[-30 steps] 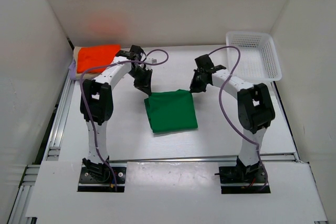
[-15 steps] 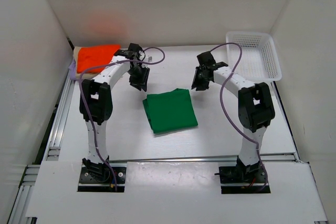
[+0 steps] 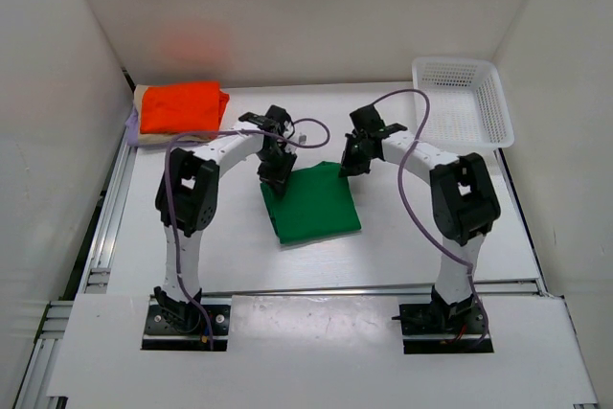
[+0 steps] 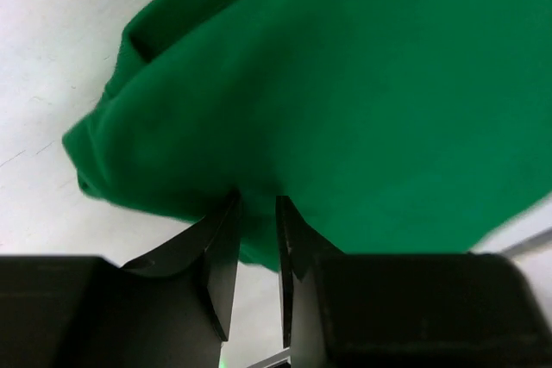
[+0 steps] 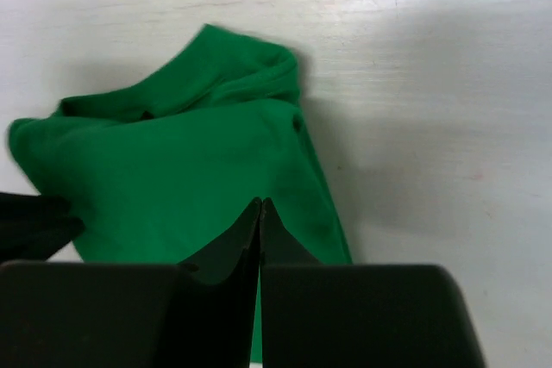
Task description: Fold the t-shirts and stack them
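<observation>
A green t-shirt (image 3: 311, 203) lies folded into a rough square at the table's middle. My left gripper (image 3: 275, 174) sits at its far left corner. In the left wrist view the green t-shirt (image 4: 362, 84) fills the frame, and the left gripper (image 4: 259, 204) has its jaws drawn narrow with the cloth's edge between them. My right gripper (image 3: 347, 165) is at the far right corner. In the right wrist view its jaws (image 5: 260, 202) are shut tip to tip over the green t-shirt (image 5: 172, 170), with a strip of cloth seen between them. The orange-red t-shirt (image 3: 182, 107) lies folded at the back left, over beige (image 3: 140, 96) and lavender (image 3: 131, 128) edges.
A white mesh basket (image 3: 455, 66) stands at the back right corner. White walls close the table in on the left, the back and the right. Purple cables loop over both arms.
Both grippers came down from the far side onto the green t-shirt's far corners, the left swinging right. Both opened on the way and closed again. The shirt's far edge shifted slightly.
</observation>
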`<act>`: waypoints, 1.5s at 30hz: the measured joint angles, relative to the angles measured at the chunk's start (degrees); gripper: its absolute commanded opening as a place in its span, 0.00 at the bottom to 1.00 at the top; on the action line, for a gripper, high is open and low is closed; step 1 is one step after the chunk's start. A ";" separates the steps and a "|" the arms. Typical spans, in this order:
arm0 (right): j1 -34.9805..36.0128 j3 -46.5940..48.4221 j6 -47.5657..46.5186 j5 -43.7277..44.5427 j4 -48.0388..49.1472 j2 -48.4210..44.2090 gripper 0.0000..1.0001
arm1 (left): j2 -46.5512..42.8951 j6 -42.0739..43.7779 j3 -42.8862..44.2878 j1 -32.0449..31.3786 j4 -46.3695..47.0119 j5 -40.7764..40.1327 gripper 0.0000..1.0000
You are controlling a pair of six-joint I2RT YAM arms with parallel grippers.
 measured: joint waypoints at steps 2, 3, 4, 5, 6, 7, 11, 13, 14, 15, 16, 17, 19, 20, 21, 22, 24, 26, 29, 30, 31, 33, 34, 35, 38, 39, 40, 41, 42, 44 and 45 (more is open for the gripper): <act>-0.07 0.09 1.01 -0.63 0.39 2.95 0.00 | 1.90 -0.02 -0.66 -0.04 -0.09 -0.87 0.33; -0.07 0.11 1.55 -0.92 0.55 4.46 0.00 | 2.86 -0.04 -0.76 0.15 -0.07 -1.55 0.33; -0.13 0.20 2.03 -1.29 0.55 5.77 0.00 | 3.52 -0.09 -0.79 0.35 -0.07 -2.08 0.33; -0.17 0.35 2.95 -2.10 0.63 6.82 0.00 | 3.93 -0.24 -0.63 0.59 -0.22 -2.40 0.33; -0.24 0.90 3.41 -2.71 0.59 7.08 0.00 | 3.96 -0.24 -0.33 0.70 -0.48 -3.08 0.33; -0.28 1.20 3.67 -2.75 0.72 7.08 0.00 | 3.96 -0.22 0.11 0.79 -0.44 -4.00 0.33; -0.11 1.70 4.92 -3.43 0.92 7.06 0.00 | 4.50 -0.13 2.14 1.70 0.59 -7.85 0.39; 0.35 1.20 5.16 -3.67 1.09 6.60 0.00 | 4.50 -0.09 2.73 2.67 1.14 -8.90 0.42; 0.70 0.50 5.33 -3.78 1.25 5.92 0.00 | 4.24 -0.09 2.71 3.17 1.60 -9.35 0.43; 1.16 -0.52 5.46 -3.80 1.36 4.74 0.00 | 3.78 -0.02 2.27 3.43 1.95 -9.73 0.43; 1.64 -1.88 5.55 -3.78 1.70 3.34 0.00 | 2.84 -0.02 1.14 3.78 2.51 -10.14 0.43; 2.32 -3.87 5.64 -3.69 2.32 1.11 0.00 | 1.68 -0.04 -0.33 4.02 2.86 -10.25 0.43; 4.02 -7.32 5.84 -3.41 2.36 -3.76 0.00 | -2.21 -0.02 -4.63 3.87 3.34 -10.08 0.43; 5.07 -8.59 5.90 -3.21 2.47 -6.12 0.00 | -4.87 -0.04 -7.41 3.34 3.48 -9.60 0.43; 6.01 -9.49 6.03 -3.02 2.56 -8.02 0.00 | -7.32 -0.02 -9.68 2.62 3.17 -8.76 0.43; 7.04 -10.38 6.29 -2.86 2.86 -9.90 0.00 | -9.92 -0.02 -12.17 1.79 3.26 -7.74 0.43; 9.09 -11.93 7.19 -2.95 4.09 -12.59 0.00 | -14.12 -0.02 -16.04 0.13 2.78 -5.95 0.43; 10.71 -13.57 8.22 -3.61 5.33 -13.68 0.00 | -16.26 -0.02 -19.15 -1.57 2.99 -4.24 0.42; 11.65 -16.52 10.27 -4.61 6.78 -12.79 0.00 | -15.21 -0.02 -22.86 -2.16 3.74 -3.13 0.42; 11.65 -17.42 10.78 -4.83 6.95 -12.04 0.00 | -14.36 -0.02 -23.85 -2.08 4.11 -3.19 0.42; 11.63 -18.12 11.26 -4.98 7.02 -11.04 0.00 | -13.33 -0.02 -24.72 -2.01 4.46 -3.26 0.41; 11.61 -18.88 12.02 -5.42 7.02 -8.68 0.00 | -11.45 -0.22 -25.64 -1.90 4.63 -3.10 0.41; 11.61 -19.15 12.24 -5.55 7.08 -7.63 0.00 | -11.50 -0.22 -25.62 -1.75 4.55 -3.02 0.41; 11.61 -19.43 12.44 -5.60 7.08 -6.88 0.00 | -11.65 -0.22 -25.70 -1.75 4.76 -3.02 0.41; 11.61 -19.50 12.76 -5.60 7.02 -6.29 0.00 | -12.02 -0.22 -25.86 -1.75 4.94 -3.19 0.41; 11.61 -19.39 12.74 -5.60 6.99 -6.36 0.00 | -12.26 -0.22 -25.97 -1.75 5.05 -3.30 0.42; 11.61 -19.17 12.48 -5.55 6.91 -6.38 0.00 | -12.74 -0.22 -26.12 -1.75 5.20 -3.37 0.46; 11.61 -18.84 12.15 -5.46 6.60 -6.43 0.00 | -13.46 -0.17 -26.27 -1.57 5.22 -3.34 0.50; 11.61 -18.34 11.85 -5.20 6.10 -6.58 0.00 | -14.40 -0.02 -26.27 -1.40 5.11 -3.13 0.55; 11.63 -17.11 11.23 -4.22 4.96 -7.39 0.06 | -17.00 0.15 -26.10 -0.28 5.11 -1.44 0.71; 11.63 -16.46 10.69 -3.43 4.33 -8.13 0.09 | -18.27 0.17 -25.55 0.81 4.79 -0.13 0.78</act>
